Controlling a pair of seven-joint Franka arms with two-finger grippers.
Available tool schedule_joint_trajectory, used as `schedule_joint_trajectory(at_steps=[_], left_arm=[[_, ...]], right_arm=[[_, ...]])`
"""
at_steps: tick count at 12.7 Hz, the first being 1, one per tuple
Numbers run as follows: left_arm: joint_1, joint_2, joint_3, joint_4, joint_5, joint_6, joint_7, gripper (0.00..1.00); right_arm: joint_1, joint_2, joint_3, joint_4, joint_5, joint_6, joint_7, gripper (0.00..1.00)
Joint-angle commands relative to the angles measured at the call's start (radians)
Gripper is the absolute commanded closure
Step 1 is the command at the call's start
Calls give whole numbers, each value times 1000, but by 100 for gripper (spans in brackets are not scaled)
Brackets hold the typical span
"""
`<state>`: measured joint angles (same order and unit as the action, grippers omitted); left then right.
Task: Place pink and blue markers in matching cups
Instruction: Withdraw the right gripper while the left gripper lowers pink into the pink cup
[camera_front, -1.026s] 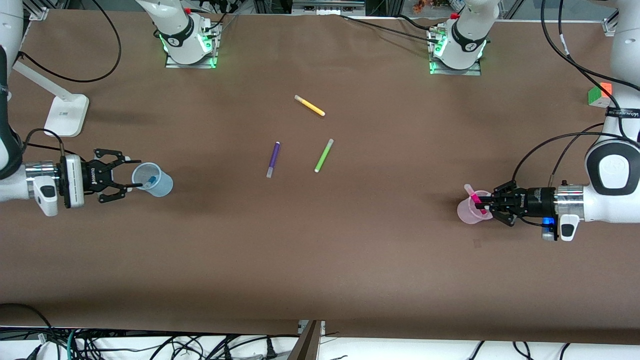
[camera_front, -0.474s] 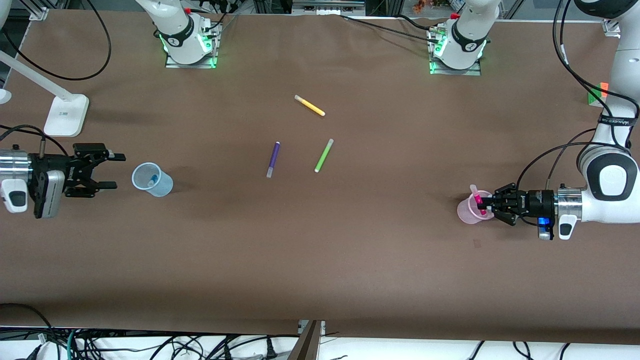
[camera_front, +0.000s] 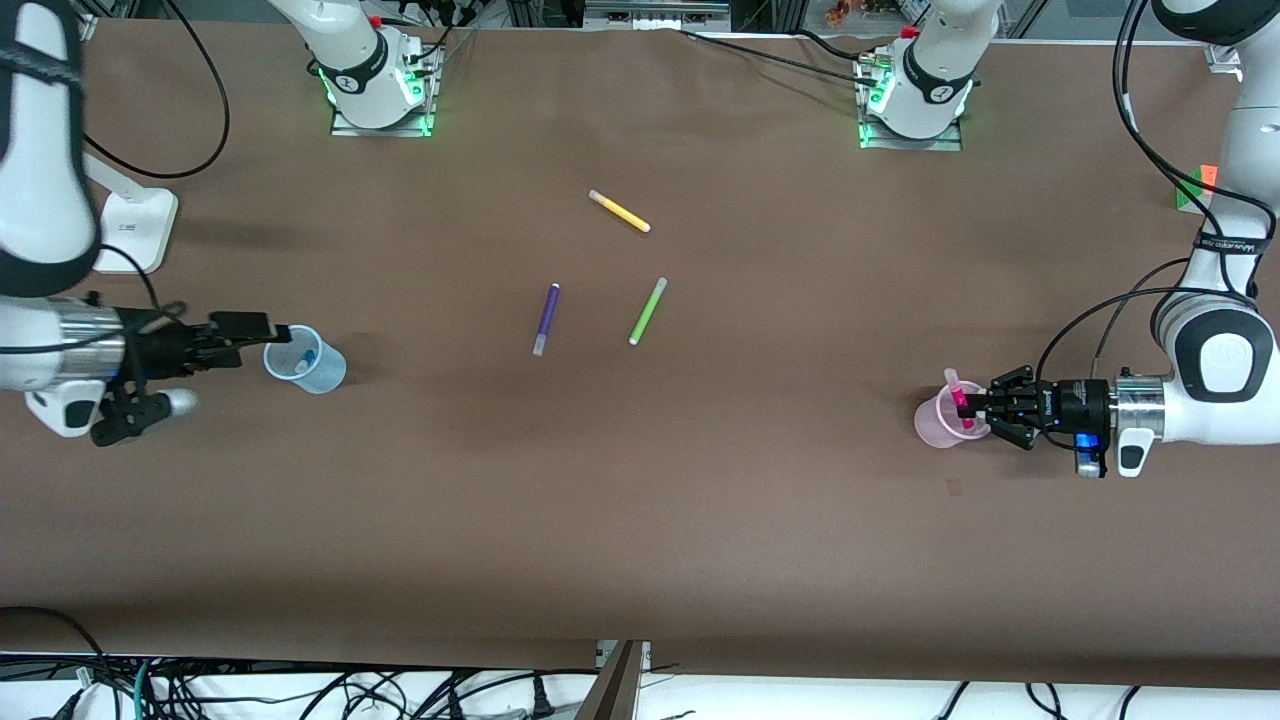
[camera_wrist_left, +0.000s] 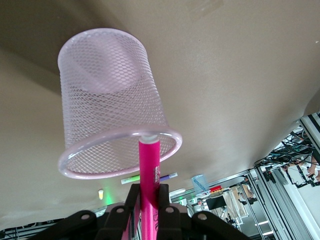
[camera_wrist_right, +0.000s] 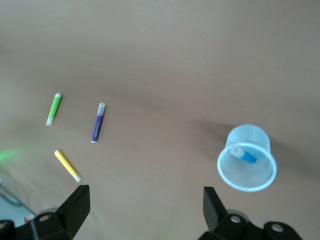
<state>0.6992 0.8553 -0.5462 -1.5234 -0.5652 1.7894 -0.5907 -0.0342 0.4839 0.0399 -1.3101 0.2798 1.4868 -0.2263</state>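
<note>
From the front view, the blue marker already lies inside the blue cup, which stands toward the right arm's end of the table. The right gripper hangs beside that cup, its fingers spread wide and empty, the fingertips high above the cup's rim. Toward the left arm's end, the left gripper is clamped on the pink marker directly over the pink cup. The marker's pale end points down at the cup's mouth and its long axis runs steeply into the cup. The purple marker, green marker and yellow marker lie loose mid-table, well apart from both grippers.

In the left wrist view, the fingers pinch the pink marker narrowly on its barrel. The marker points straight out from the fingertips, its pale tip just at the rim of the pink cup. The cup's mouth faces the fingers, so I judge that release alone should drop it in.

In the right wrist view, the right fingers stand wide with nothing between them. The blue cup, with the blue marker lying slanted inside, sits ahead of one fingertip and off its outer side.
</note>
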Motion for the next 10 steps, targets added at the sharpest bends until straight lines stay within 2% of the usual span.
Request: schedule_joint_trajectory(at_steps=[1,2,3,4,7,10], left_arm=[[6,2,-5,9,-27,-18,51,100],[11,2,-5,8,-27,-21,75,67],[13,2,-5,5,-28,-27,78,1],[13,2,-5,5,-28,-27,78,0],[13,2,-5,5,-28,-27,78,0],[13,2,-5,6,-28,-27,80,0]], right_arm=[[51,-31,-2,0,-106,36,93,0],[51,-74,-2,-45,-117,46,93,0],[50,-123,-2,-93,-125,76,82,0],[46,-172,-9,-124,-135,81,87,0],[37,-341,-28,-202,-285,86,84,0],[37,-432,-28,-233,-291,70,82,0]])
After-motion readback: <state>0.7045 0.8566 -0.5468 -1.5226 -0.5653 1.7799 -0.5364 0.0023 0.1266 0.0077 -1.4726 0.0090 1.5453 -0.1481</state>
